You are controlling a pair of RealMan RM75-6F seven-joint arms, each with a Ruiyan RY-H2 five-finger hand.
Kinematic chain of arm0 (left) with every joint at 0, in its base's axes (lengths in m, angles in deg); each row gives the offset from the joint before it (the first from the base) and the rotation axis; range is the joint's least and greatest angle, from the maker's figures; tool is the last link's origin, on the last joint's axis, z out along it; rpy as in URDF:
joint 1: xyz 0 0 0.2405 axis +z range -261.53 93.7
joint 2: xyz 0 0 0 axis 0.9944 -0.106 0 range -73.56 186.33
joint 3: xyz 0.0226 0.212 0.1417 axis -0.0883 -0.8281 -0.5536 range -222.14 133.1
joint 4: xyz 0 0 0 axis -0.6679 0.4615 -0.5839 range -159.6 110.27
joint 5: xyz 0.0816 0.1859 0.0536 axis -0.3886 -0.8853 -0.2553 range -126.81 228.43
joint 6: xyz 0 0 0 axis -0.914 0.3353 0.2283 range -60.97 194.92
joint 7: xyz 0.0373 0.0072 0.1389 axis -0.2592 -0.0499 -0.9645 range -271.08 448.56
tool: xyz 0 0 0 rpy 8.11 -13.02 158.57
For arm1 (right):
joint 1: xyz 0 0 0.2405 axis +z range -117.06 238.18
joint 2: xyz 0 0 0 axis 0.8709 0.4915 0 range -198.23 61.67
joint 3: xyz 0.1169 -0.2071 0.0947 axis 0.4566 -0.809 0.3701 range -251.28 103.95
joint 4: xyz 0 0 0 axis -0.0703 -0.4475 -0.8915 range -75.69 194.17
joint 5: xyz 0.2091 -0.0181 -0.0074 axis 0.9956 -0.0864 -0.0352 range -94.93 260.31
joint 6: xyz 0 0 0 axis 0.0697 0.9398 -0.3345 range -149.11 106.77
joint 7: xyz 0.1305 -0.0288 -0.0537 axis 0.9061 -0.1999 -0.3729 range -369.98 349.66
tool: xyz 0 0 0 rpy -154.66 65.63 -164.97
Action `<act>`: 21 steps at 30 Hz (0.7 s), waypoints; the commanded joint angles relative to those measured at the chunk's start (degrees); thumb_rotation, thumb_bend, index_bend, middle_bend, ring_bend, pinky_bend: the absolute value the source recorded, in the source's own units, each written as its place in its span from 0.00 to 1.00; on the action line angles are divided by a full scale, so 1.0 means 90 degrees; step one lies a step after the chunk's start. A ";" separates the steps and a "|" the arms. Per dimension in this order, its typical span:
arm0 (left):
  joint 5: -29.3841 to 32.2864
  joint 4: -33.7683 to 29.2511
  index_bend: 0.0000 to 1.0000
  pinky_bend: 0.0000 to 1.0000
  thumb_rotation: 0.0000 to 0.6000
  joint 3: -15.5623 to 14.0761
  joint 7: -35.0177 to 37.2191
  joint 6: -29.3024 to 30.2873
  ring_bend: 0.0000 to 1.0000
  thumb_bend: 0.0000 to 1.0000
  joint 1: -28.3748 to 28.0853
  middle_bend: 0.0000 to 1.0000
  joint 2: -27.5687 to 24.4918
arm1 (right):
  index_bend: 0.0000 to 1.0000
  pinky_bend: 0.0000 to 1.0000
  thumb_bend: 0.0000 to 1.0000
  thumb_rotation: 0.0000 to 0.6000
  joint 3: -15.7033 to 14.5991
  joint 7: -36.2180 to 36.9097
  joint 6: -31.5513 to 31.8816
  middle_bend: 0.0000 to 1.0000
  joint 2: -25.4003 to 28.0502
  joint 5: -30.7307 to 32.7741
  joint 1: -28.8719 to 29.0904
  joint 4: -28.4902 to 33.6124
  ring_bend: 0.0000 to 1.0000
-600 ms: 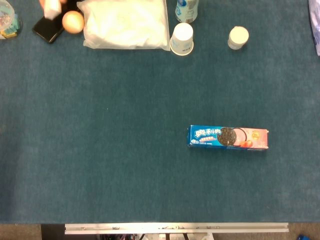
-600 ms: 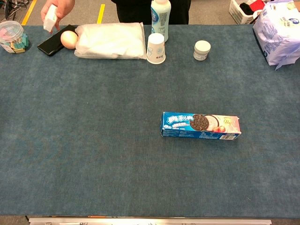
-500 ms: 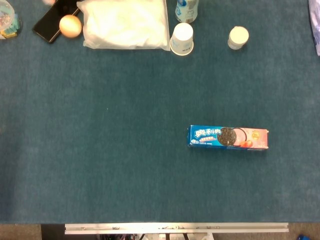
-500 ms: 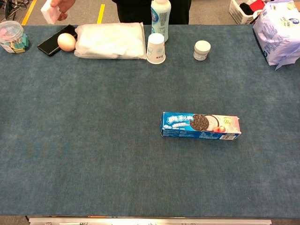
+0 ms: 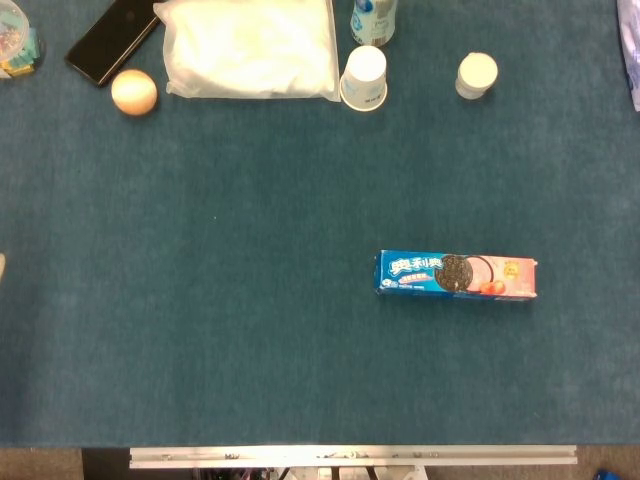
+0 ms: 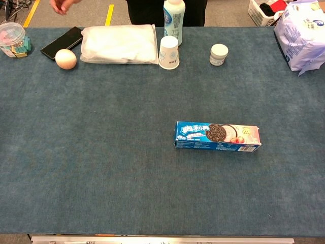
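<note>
I can't see the robot's left hand or its right hand in either view, so I cannot tell if they are open or closed. They hold nothing that I can see.

The cookie box lies flat on the blue table, a bit right of the middle of the frame. It lies alone, well apart from everything else. Its long side runs left to right, with the picture of the cookie facing up.

All the other things sit in a row at the top of the frame. From the left there is a tub of clips, then a black phone, with an egg just beside it. Next comes a flat white bag. A paper cup stands by the bag's right end, and a bottle stands behind the cup. A little white jar is further right. A big blue and white pack sits at the upper right of the chest view. A person's hand is at the upper left of that view, above the phone and touching nothing.

I think the box would be easy to hold. It is long and thin, so a grip across its short width, near its middle, should keep it level. A grip at one end might let it tip. The egg is round and could roll, so it is good that it is far away.
</note>
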 commanded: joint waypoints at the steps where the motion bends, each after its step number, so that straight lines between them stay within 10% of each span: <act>1: 0.0044 0.0086 0.66 0.47 1.00 -0.0006 0.0046 -0.0133 0.36 0.28 -0.0056 0.52 0.0042 | 0.67 0.36 0.30 1.00 -0.0110 -0.0092 -0.0041 0.47 -0.0045 -0.0108 -0.0009 -0.0010 0.34; 9: 0.0101 0.0264 0.66 0.47 1.00 -0.0017 0.0173 -0.0473 0.36 0.28 -0.0224 0.52 0.0157 | 0.56 0.30 0.96 1.00 -0.0271 -0.0213 0.0070 0.27 -0.0103 -0.0320 -0.0092 -0.0001 0.13; 21: 0.0113 0.0241 0.66 0.47 1.00 -0.0018 0.0141 -0.0375 0.36 0.28 -0.0188 0.52 0.0133 | 0.39 0.14 1.00 1.00 -0.0386 -0.0193 -0.0272 0.15 -0.0114 -0.0356 0.0034 -0.0028 0.01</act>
